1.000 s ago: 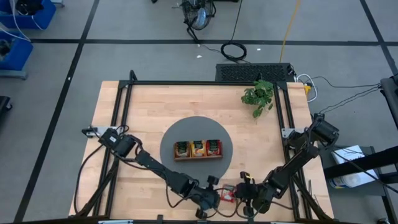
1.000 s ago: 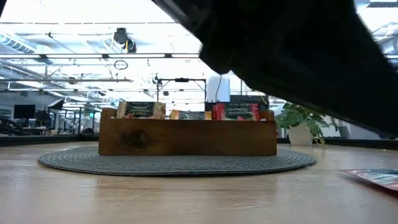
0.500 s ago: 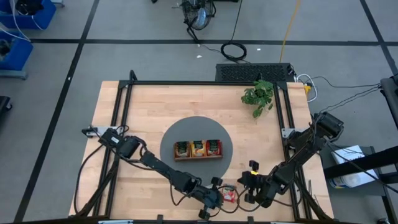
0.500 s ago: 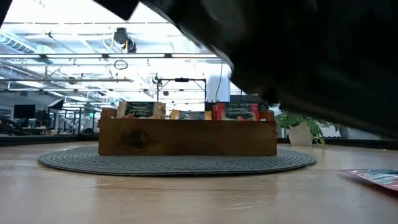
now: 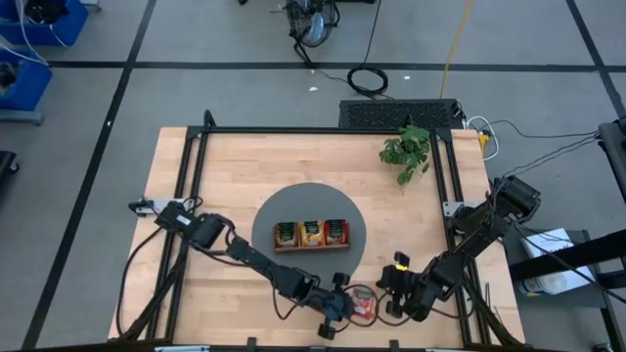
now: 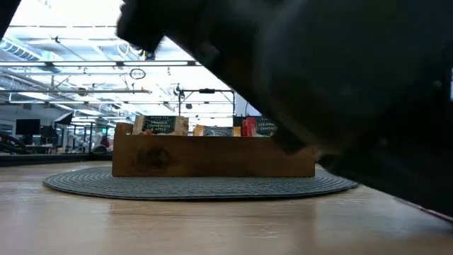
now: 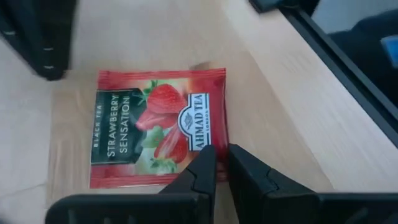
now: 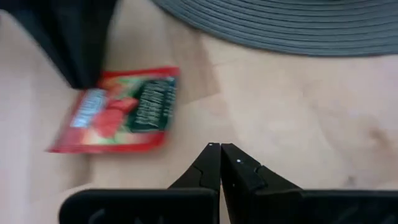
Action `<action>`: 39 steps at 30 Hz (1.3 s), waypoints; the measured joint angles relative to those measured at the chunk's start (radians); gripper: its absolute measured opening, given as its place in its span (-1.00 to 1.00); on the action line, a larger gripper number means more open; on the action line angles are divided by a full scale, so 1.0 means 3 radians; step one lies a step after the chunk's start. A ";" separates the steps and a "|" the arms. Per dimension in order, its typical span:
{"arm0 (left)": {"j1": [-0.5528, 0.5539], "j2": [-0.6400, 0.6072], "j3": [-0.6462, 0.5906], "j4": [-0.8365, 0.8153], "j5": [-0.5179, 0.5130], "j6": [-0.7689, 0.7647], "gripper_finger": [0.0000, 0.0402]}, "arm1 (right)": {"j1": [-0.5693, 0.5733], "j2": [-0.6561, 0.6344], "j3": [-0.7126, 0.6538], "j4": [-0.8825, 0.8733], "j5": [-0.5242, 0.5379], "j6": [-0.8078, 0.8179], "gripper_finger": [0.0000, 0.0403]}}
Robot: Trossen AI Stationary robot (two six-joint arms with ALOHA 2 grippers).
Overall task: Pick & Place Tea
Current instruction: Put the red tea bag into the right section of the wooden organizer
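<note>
Tea first: 1 red strawberry sachet (image 5: 361,306) lies flat on the bare wood near the table's front edge, just off the round grey mat (image 5: 266,223), w/ the rest of the sachets standing in the wooden tray (image 5: 311,246) at the mat's centre. Going L to R from overhead: my left arm runs from its base at the table's left side diagonally toward the front centre, and the left gripper (image 5: 335,305) sits low right at the sachet's left edge. On the left wrist cam its fingers (image 7: 200,177) are nearly together w/ only a thin slit between, tips over the sachet's near edge by the brand logo; can't tell if they're touching it, and nothing is pinched between them. Tray holds 3 groups: tan-and-green sachets (image 5: 285,233) left, orange sachets (image 5: 312,232) middle, red sachets (image 5: 336,231) right. Sachet lies between the 2 grippers. Right gripper (image 5: 389,296) is just to the sachet's right, near the mat's rim; on the right wrist cam its fingers (image 8: 210,163) are pressed together, empty, tips over bare wood a little apart from the sachet. Potted plant (image 5: 406,150) stands at the far right of the table. Low cam is partly blocked by a dark arm; tray front still shows.
</note>
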 joint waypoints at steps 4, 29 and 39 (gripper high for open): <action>0.0083 0.0078 0.0008 0.0019 0.0108 -0.0123 -0.77 | 0.0001 0.0001 -0.0092 0.0367 -0.0112 -0.0017 -1.00; 0.0132 0.0094 0.0004 -0.0071 0.0218 -0.0236 -0.77 | -0.0039 -0.0743 -0.0979 0.1281 -0.0647 0.0826 -0.52; 0.0151 0.0094 0.0001 -0.0079 0.0258 -0.0238 -0.77 | -0.0054 -0.0369 -0.1236 0.2421 -0.0780 0.1061 -0.39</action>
